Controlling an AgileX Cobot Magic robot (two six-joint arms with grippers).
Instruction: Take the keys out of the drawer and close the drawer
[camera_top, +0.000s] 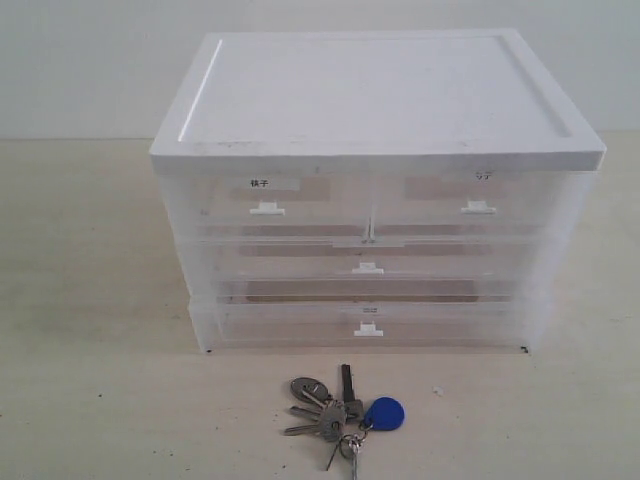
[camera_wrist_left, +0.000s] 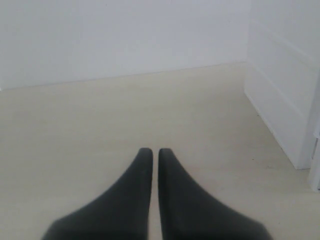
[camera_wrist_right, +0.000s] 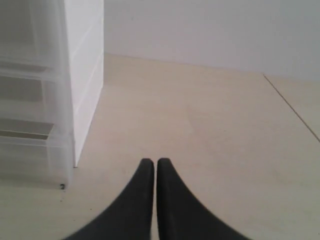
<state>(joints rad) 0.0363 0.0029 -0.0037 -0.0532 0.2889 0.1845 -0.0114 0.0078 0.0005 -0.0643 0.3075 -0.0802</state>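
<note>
2 illegible labels (camera_top: 265, 183) mark the closed drawer unit (camera_top: 375, 150); keys (camera_top: 335, 412) lie at its 6 o'clock; left gripper (camera_wrist_left: 150, 153), right gripper (camera_wrist_right: 151, 163): jaws together, empty.

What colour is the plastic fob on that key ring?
Blue. The fob on the keys shows best in the exterior view.

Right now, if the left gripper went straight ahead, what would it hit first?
Probably nothing nearby: ahead of the left gripper is tabletop, then the wall; the drawer unit stands aside.
</note>
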